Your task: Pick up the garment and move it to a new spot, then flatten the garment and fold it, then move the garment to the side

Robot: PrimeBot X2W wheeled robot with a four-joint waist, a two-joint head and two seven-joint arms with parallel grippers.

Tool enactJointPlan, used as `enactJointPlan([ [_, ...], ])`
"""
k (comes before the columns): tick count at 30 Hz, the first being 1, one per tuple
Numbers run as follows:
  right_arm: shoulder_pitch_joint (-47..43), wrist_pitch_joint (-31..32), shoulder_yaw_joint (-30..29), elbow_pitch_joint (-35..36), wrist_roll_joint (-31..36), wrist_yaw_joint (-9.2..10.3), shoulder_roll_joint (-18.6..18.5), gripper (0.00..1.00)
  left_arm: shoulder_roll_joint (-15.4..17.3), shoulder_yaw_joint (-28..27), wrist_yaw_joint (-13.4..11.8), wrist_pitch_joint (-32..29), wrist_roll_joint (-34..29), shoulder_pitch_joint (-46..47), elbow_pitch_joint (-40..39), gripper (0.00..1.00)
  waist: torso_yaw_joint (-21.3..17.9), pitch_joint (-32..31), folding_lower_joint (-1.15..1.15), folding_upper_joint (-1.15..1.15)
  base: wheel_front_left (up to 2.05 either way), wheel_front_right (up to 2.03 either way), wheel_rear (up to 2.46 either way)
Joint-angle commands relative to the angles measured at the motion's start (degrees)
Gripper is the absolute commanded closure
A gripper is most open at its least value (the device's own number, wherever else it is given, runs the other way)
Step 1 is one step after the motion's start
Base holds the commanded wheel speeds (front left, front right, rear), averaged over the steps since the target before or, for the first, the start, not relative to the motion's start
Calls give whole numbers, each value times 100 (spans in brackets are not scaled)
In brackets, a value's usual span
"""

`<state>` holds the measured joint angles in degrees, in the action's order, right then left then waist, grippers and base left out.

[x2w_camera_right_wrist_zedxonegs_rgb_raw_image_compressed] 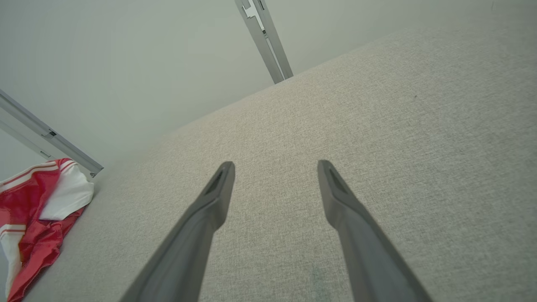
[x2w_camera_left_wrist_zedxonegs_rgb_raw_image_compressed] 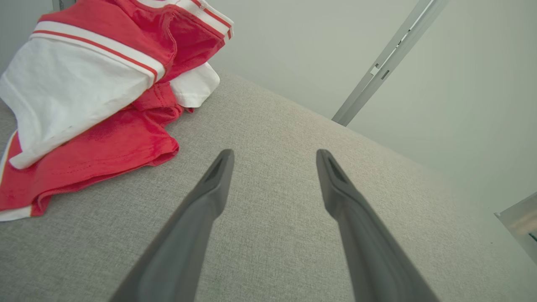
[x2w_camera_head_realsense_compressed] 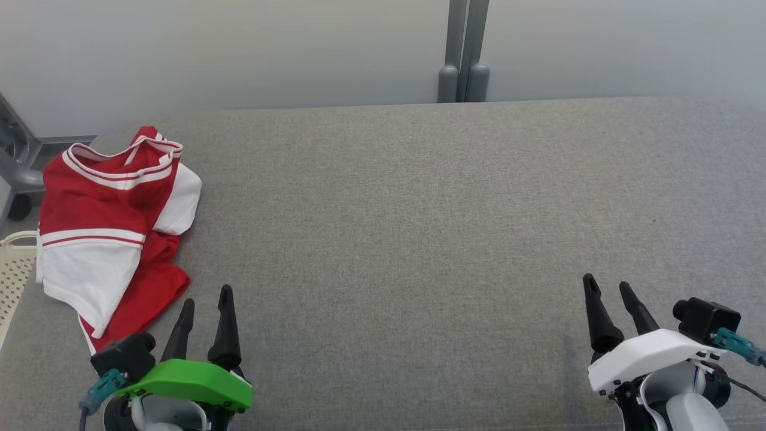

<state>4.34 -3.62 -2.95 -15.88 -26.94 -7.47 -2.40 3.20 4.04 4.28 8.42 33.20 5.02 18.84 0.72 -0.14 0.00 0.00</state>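
The garment (x2w_camera_head_realsense_compressed: pixel 111 233) is a red and white shirt with striped trim, lying crumpled at the left edge of the grey fabric table (x2w_camera_head_realsense_compressed: pixel 419 239). In the left wrist view the garment (x2w_camera_left_wrist_zedxonegs_rgb_raw_image_compressed: pixel 92 96) lies to the upper left, and in the right wrist view the garment (x2w_camera_right_wrist_zedxonegs_rgb_raw_image_compressed: pixel 37 218) sits at the far left. My left gripper (x2w_camera_head_realsense_compressed: pixel 207 296) stands open just right of the garment's near red hem, not touching it; its open fingers frame bare fabric at the left gripper (x2w_camera_left_wrist_zedxonegs_rgb_raw_image_compressed: pixel 275 155). My right gripper (x2w_camera_head_realsense_compressed: pixel 608 286) rests open at the lower right, far from the garment, with the right gripper (x2w_camera_right_wrist_zedxonegs_rgb_raw_image_compressed: pixel 276 166) empty.
A grey wall with a vertical metal post (x2w_camera_head_realsense_compressed: pixel 464 54) runs behind the table. A cream perforated basket (x2w_camera_head_realsense_compressed: pixel 15 269) and a grey metal frame (x2w_camera_head_realsense_compressed: pixel 18 161) sit off the table's left edge.
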Motion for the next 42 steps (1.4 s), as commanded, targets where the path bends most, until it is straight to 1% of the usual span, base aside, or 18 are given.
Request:
enactJointPlan([
  [1, 107, -35, 12, 51, 208, -2, -35, 0, 52, 18, -19, 56, -159, 141, 15, 0, 3, 2, 0, 0, 0, 0, 0],
  [19, 167, -90, 124, -26, 1180, -2, -47, 0, 74, 120, -102, 299, -1011, 277, 221, 0, 34, 9, 0, 0, 0, 0, 0],
  [42, 301, -276, 259, -267, 2206, -3, -57, 0, 106, 221, -188, 568, -1864, 358, 405, 0, 60, 49, 0, 0, 0, 0, 0],
])
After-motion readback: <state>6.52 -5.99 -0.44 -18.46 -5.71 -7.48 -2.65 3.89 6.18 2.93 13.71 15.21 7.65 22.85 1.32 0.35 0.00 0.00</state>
